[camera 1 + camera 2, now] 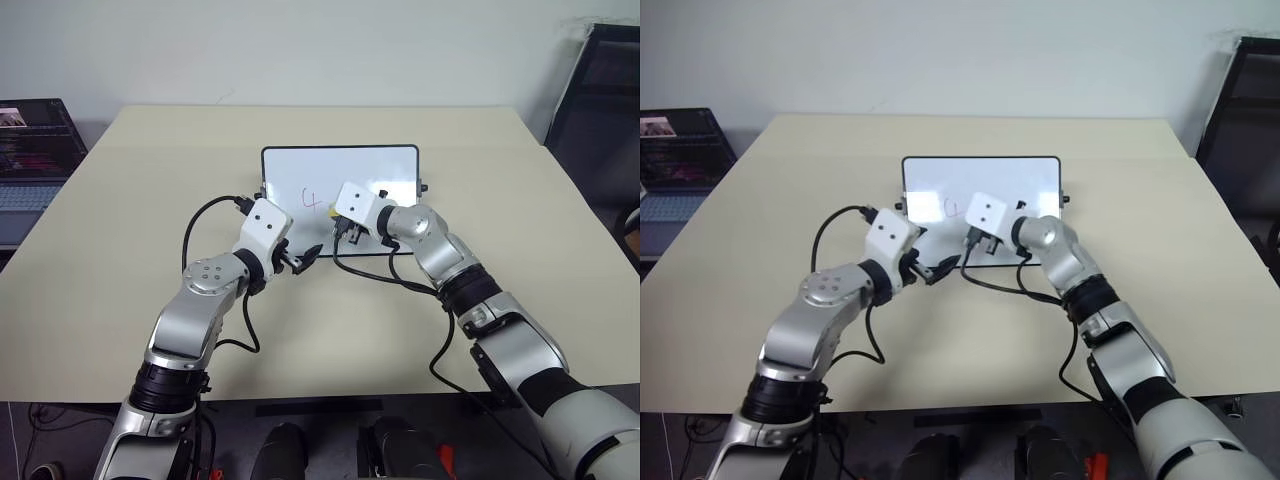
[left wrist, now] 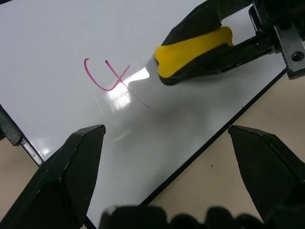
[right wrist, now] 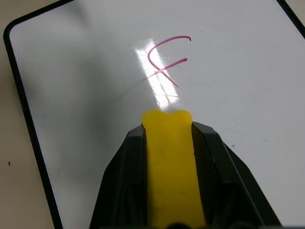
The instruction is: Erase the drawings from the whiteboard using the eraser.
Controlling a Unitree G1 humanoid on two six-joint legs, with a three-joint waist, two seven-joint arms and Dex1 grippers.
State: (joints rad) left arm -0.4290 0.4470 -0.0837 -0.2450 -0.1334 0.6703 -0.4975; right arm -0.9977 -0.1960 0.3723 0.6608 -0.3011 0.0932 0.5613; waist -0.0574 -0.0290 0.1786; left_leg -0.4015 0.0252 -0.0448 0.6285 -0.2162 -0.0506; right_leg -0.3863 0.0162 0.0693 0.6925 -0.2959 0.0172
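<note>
The wiping is still to begin, by the look of it. The whiteboard (image 1: 340,175) stands upright on the tabletop (image 1: 120,250), and only a pink "4" (image 2: 107,74) shows as drawing on its white face; nothing else written can be made out there.

The right gripper (image 3: 167,125) has its jaws clamped on the yellow eraser (image 2: 193,50), whose tip sits close to the board just beside the "4", on the side toward the board's middle. Whether the tip actually presses the surface I cannot tell.

The left gripper (image 2: 167,143) hangs in front of the board's lower edge with its jaws spread wide and nothing in them; it seems to be standing by, not steadying the frame.

Next, I'd judge, the eraser needs to be pressed onto and swept across the "4", with the board kept from sliding.
</note>
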